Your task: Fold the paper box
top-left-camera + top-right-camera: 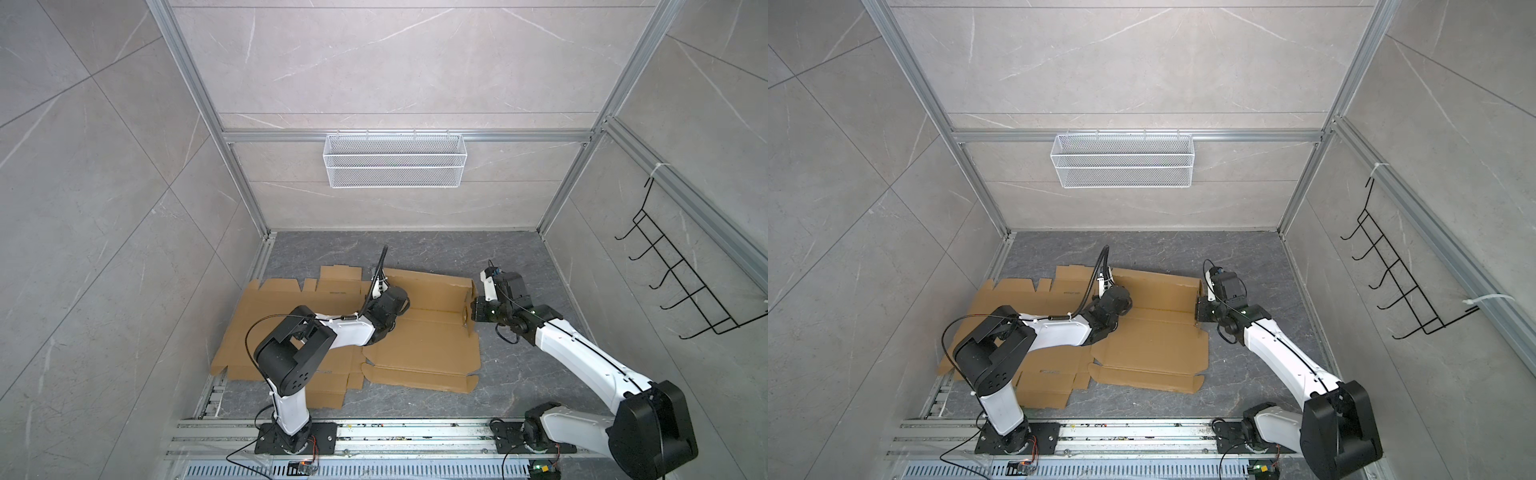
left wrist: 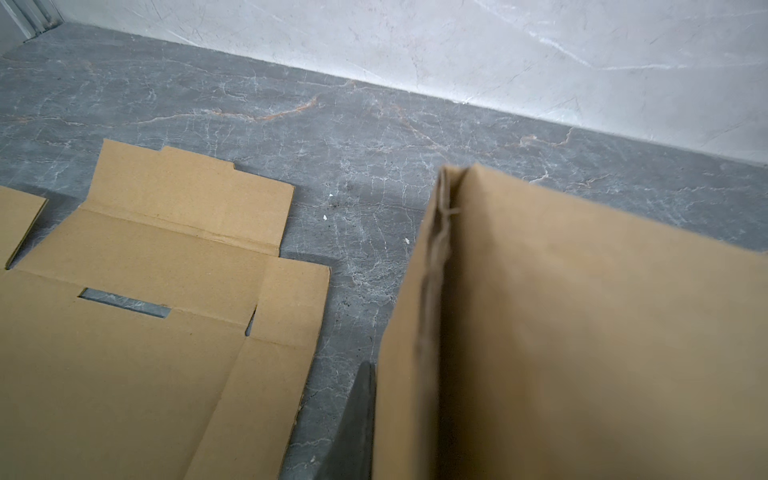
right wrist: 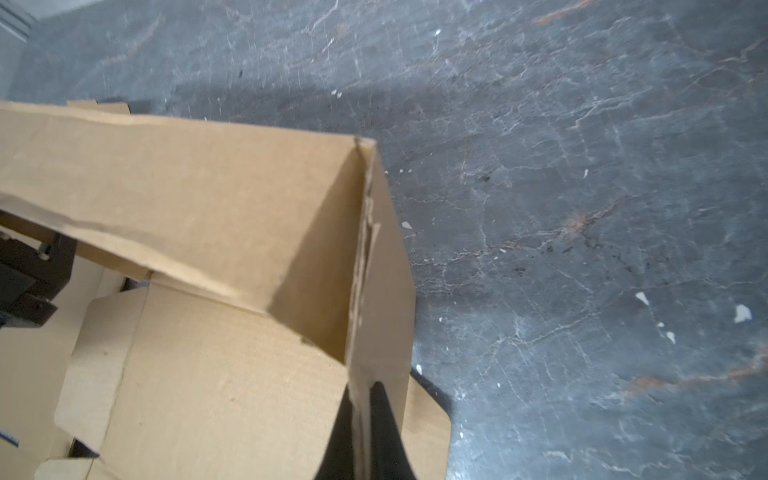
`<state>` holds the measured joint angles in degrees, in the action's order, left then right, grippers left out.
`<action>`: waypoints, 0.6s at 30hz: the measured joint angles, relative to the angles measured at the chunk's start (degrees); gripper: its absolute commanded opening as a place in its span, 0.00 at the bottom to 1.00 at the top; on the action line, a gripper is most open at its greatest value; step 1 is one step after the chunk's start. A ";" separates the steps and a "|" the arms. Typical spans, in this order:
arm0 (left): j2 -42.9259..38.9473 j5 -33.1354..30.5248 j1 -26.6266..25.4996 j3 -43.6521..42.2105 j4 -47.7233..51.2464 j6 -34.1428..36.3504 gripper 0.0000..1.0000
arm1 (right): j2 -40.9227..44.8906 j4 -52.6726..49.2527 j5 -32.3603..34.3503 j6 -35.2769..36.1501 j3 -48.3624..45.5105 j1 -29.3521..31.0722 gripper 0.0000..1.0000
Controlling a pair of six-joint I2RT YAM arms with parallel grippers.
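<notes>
While clamping the box at two edges, must not pull one grip against the other. Sits on the counter, just at 3 o'clock of a spare flat blank. Left fingers: closed on the rear wall near the box's 10 o'clock corner, with one finger in sight and its partner behind the board. Right fingers: closed on the side wall at 3 o'clock, board edge pinched between them. Rear and side walls up, meeting at the 1 o'clock corner. Flaps at 6 o'clock flat on the counter.

Judged risks from here:
- Could tear the ragged-looking 1 o'clock corner by tugging toward 3 o'clock while holding fast at 10.
- Could skid the whole box over the smooth counter and onto the blank at 9 o'clock by pushing with nothing pressing the base down.
- Could lose the fold on letting go of either wall before locking a flap over it; springy board, likely to drop flat.
- Could crease the board off its score line by twisting a thin edge in so narrow a pinch.
- Could knock the rear wall inward by swinging the left wrist across the base.
</notes>
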<state>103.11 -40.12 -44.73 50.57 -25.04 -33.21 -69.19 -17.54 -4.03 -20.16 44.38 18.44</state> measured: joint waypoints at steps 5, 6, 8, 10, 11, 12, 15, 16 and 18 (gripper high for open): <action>-0.02 0.20 -0.24 -1.73 -3.85 1.97 0.00 | 1.38 6.91 -0.26 -2.23 -4.22 0.31 0.16; -0.02 0.24 -0.24 -1.84 -4.17 2.56 0.00 | 1.16 7.45 -0.46 -2.05 -4.26 0.31 0.20; -0.02 0.66 -0.24 -1.86 -4.44 3.82 0.00 | 0.52 7.43 -0.94 -0.96 -4.04 0.20 0.26; -0.02 1.42 -0.24 -1.86 -4.63 5.22 0.00 | -0.57 6.58 -2.82 0.59 -3.26 -0.61 0.34; -0.02 1.53 -0.24 -1.86 -4.59 5.75 0.00 | -1.14 5.97 -4.42 1.57 -2.71 -1.60 0.38; -0.02 1.57 -0.22 -1.84 -4.52 6.12 0.00 | -1.55 5.33 -5.95 2.08 -2.19 -2.64 0.41; -0.02 1.66 -0.11 -1.57 -3.89 6.82 0.00 | -2.78 3.93 -13.38 4.20 -0.46 -7.37 0.47; -0.02 1.70 0.00 -1.38 -3.50 6.91 0.00 | -2.93 3.78 -15.98 4.76 -0.11 -8.87 0.50; -0.02 1.81 0.13 -1.07 -2.86 6.95 0.00 | -2.93 3.56 -20.96 5.64 0.24 -11.47 0.58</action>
<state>103.09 -38.30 -44.60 49.50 -27.90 -26.26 -72.12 -13.98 -24.99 -14.52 44.62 6.96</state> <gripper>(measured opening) 0.080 0.500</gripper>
